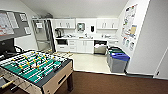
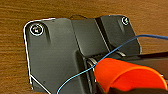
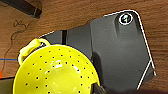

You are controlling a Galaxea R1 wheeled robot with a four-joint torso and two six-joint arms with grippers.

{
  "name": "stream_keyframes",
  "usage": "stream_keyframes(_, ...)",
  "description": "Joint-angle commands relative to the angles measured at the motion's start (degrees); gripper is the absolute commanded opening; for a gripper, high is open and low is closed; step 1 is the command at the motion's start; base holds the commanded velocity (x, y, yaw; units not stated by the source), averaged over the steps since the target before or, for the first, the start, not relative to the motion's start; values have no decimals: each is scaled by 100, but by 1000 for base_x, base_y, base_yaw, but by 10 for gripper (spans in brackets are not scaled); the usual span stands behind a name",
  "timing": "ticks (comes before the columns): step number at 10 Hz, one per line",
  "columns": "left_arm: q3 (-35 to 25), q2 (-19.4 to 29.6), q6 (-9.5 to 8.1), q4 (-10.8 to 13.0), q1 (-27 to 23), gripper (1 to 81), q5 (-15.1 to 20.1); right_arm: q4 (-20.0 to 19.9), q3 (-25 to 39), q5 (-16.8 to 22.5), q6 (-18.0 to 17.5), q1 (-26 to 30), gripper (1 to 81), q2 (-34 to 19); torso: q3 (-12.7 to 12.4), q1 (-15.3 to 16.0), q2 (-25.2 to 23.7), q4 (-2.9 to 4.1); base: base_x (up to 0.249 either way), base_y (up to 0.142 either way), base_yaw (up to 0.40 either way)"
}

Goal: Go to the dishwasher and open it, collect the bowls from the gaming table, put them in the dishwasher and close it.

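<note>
Right end effector's yellow colander (image 3: 56, 72) above brown wood-grain floor (image 3: 75, 15), kitchenette (image 1: 85, 37) ahead.

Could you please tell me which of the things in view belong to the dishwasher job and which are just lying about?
Belong to the job:
dishwasher
orange bowl
yellow perforated bowl
foosball table

Just lying about:
blue-lidded bin
coffee machine
wall poster
notice board
</note>
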State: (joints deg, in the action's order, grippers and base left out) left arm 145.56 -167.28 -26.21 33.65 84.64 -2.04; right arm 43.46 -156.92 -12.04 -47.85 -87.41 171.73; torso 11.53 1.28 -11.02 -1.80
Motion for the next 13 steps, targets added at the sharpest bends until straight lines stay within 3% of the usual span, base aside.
stream_keyframes(1,-53,36,-7,28,-285,10,213,22,-5,150,-14,271,10,-40,0,0,0,0,132,0,0)
stream_keyframes(6,-62,27,-7,19,-285,10,230,39,-5,150,-5,280,10,-40,0,0,0,0,132,0,0)
stream_keyframes(13,-62,19,-7,-7,-277,10,230,49,-4,159,4,298,10,-31,0,2,0,0,132,-64,0)
